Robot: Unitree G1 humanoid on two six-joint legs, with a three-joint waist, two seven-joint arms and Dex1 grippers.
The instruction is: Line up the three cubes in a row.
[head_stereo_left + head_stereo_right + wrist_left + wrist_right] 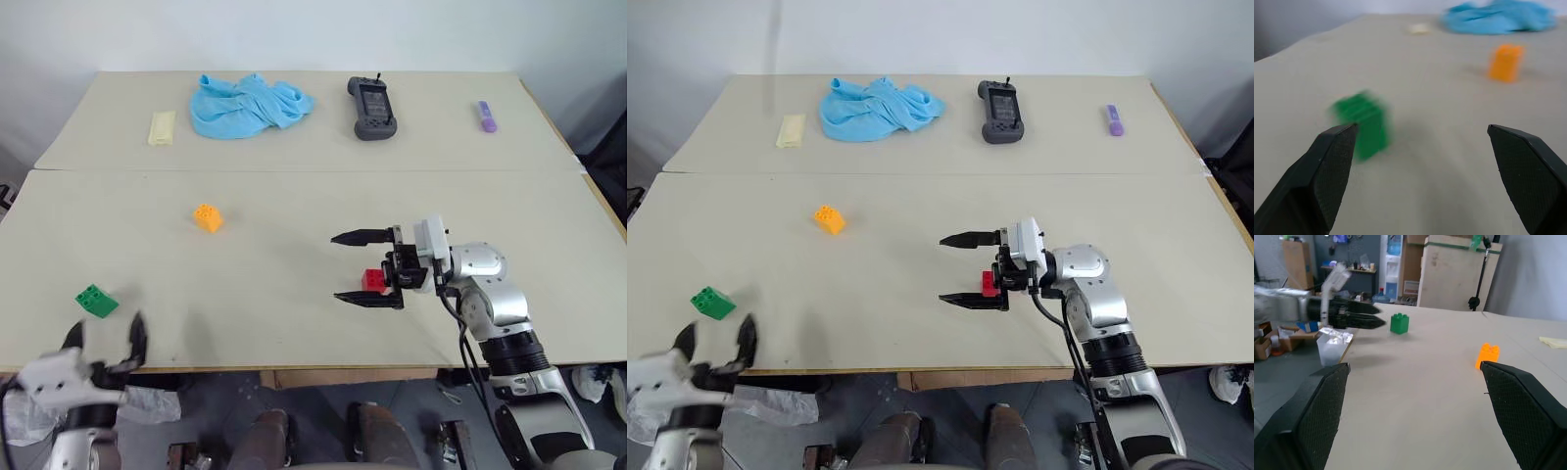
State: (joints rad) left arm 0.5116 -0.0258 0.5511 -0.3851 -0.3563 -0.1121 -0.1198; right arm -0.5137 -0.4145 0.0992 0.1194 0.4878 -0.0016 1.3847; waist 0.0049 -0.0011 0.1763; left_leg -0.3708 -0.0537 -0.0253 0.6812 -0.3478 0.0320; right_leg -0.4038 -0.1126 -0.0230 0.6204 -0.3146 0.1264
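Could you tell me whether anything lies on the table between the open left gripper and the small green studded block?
Nothing visible does: only bare tabletop separates the left gripper from the green studded plastic block, which sits just beyond its open fingers.

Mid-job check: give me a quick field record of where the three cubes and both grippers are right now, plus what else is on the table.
red cube: on the table, beneath the right gripper, partly hidden by it
orange-yellow cube: on the table, left of centre
green cube: near the front left edge
row: not formed; cubes lie far apart
right gripper: open, pointing left, empty
left gripper: open, empty, at the front left edge beside the green cube
far side: blue cloth, pale yellow piece, black handheld controller, purple object
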